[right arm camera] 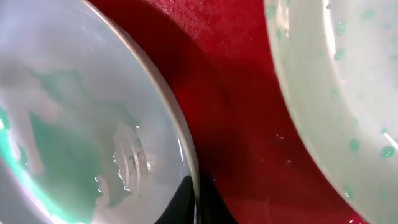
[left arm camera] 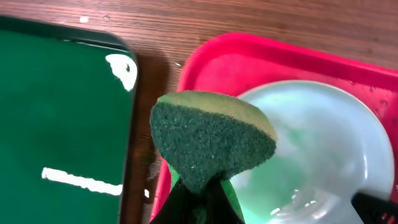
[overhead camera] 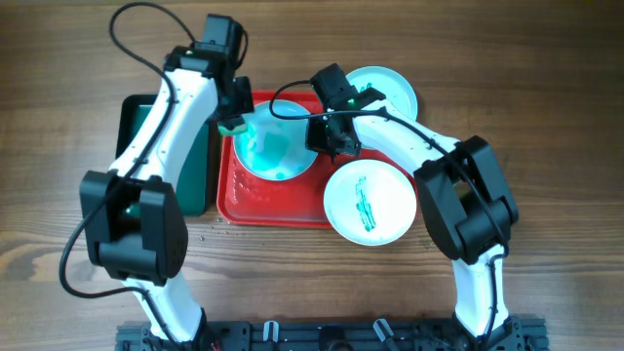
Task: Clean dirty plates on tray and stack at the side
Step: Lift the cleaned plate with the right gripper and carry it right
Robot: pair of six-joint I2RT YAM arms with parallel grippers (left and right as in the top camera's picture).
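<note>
Both clamped: left gripper (left arm camera: 198, 200) on a sponge (left arm camera: 211, 140), right gripper (right arm camera: 193, 202) on the bowl of green water (right arm camera: 74, 124), over the tray (right arm camera: 236, 118).

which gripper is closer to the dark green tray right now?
Left. The left gripper, holding the sponge, is just right of the green tray; the right gripper is farther right, gripping the bowl of green water at its rim.

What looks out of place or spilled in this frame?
The streaked plate overhangs the lower-right corner of the red tray in the overhead view, partly over the table. Pale specks dot the wood off the lower-left corner, perhaps splashes. The left gripper holds a sponge; the right gripper pinches the bowl of green water.
</note>
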